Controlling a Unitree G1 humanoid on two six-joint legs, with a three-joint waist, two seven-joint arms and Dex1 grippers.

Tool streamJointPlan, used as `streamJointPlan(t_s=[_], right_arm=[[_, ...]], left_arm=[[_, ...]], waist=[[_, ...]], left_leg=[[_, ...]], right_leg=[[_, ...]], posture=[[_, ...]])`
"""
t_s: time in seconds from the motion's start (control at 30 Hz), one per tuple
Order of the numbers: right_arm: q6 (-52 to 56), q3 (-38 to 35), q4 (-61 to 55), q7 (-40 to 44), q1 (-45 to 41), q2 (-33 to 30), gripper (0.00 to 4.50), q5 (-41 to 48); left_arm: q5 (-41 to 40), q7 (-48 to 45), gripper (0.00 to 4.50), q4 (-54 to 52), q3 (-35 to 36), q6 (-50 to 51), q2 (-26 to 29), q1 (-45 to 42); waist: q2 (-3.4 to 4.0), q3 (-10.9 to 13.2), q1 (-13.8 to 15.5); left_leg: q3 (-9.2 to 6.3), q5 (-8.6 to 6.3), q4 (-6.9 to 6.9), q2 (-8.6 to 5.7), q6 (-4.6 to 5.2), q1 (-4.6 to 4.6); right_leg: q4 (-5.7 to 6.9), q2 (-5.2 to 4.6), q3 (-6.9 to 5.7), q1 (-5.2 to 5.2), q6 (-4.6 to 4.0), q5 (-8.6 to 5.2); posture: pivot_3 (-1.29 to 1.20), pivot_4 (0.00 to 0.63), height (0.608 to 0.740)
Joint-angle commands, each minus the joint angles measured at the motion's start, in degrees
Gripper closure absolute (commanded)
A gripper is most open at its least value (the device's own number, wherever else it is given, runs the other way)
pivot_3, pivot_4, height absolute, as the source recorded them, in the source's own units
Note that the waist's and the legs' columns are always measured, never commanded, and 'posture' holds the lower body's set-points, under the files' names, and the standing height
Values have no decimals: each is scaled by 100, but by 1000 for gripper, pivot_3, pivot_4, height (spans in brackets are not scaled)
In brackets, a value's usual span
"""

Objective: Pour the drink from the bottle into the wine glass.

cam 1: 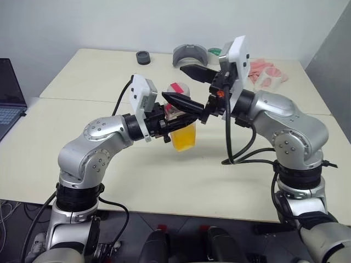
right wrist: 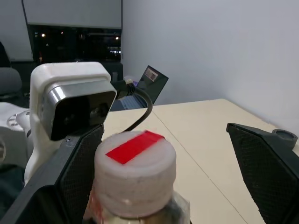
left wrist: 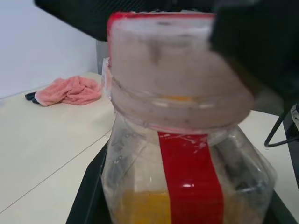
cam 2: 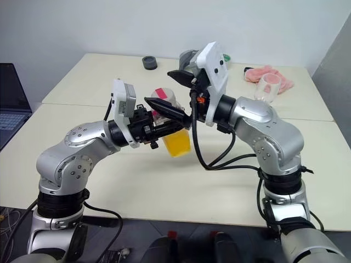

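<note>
The left gripper (cam 1: 167, 120) is clamping the juice bottle (cam 1: 182, 129) upright above the cream table (cam 1: 98, 76), while the right gripper (cam 1: 189, 86) is spreading its fingers wide around the bottle's white cap (right wrist: 135, 173).

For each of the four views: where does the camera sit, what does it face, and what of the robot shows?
Left eye, right eye: head, looking down over the table; left gripper shut on the bottle, right gripper open around its cap.
Left wrist: faces the bottle close up.
Right wrist: faces the cap between its fingers.
All four share the bottle.
</note>
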Motion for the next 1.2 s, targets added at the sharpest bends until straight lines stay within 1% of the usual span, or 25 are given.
streamJointPlan(t_s=[0.03, 0.23, 0.4, 0.67, 0.8, 0.97, 1.13, 1.17, 1.2], right_arm=[[-4, -414, 44, 117, -90, -337, 22, 101], [72, -577, 216, 408, -190, -623, 22, 542], [141, -627, 227, 589, -235, -696, 22, 831], [107, -511, 313, 708, -318, -434, 22, 1076], [88, -442, 286, 725, -305, -309, 22, 1086], [-89, -191, 331, 684, -272, -136, 22, 827], [-279, -104, 526, 627, -330, 11, 22, 623], [-330, -87, 569, 646, -327, 31, 387, 575], [-372, -81, 613, 656, -331, 51, 593, 543]], left_arm=[[-42, -97, 2717, -179, 69, -147, 38, -118], [44, -85, 2717, -88, 72, -208, -2, -187], [72, -115, 2717, -51, 75, -236, 2, -192], [103, -132, 2717, -48, 75, -268, 2, -175], [90, -117, 2717, -89, 102, -246, 20, -153], [102, -100, 2717, -91, 95, -256, 9, -149], [102, -94, 2717, -93, 92, -256, 3, -154], [102, -93, 2717, -96, 93, -259, 2, -151], [105, -88, 2717, -97, 91, -260, 0, -152]], waist=[[0, 0, 1], [0, 0, -2], [0, 0, -6], [0, 0, -5], [0, 0, -1], [0, 0, -3], [0, 0, 1], [0, 0, 1], [0, 0, 1]], left_leg=[[0, 0, 0, 0, 0, 0], [1, 0, 0, 2, 0, 0], [2, 0, -1, 2, 1, 0], [1, 0, 0, 2, 1, 0], [1, 0, 0, 1, 0, 0], [1, 0, -1, 2, 0, 0], [0, 0, 0, 2, 0, 0], [0, 0, 0, 1, 0, 0], [1, 0, 0, 1, 0, 0]], right_leg=[[0, 0, 0, 0, 0, 0], [0, 3, 1, 0, 0, 0], [-1, 2, 3, 0, 0, 0], [0, 3, 2, 0, 0, 0], [0, 2, 2, 0, 0, 0], [0, 2, 1, 0, 0, 0], [0, 2, 1, 0, 0, 0], [0, 2, 1, 0, 0, 0], [0, 2, 1, 0, 0, 0]], posture=[[0, 150, 740], [0, 150, 740], [0, 150, 740], [0, 150, 740], [0, 150, 740], [0, 150, 740], [0, 150, 740], [0, 150, 740], [0, 150, 740]])
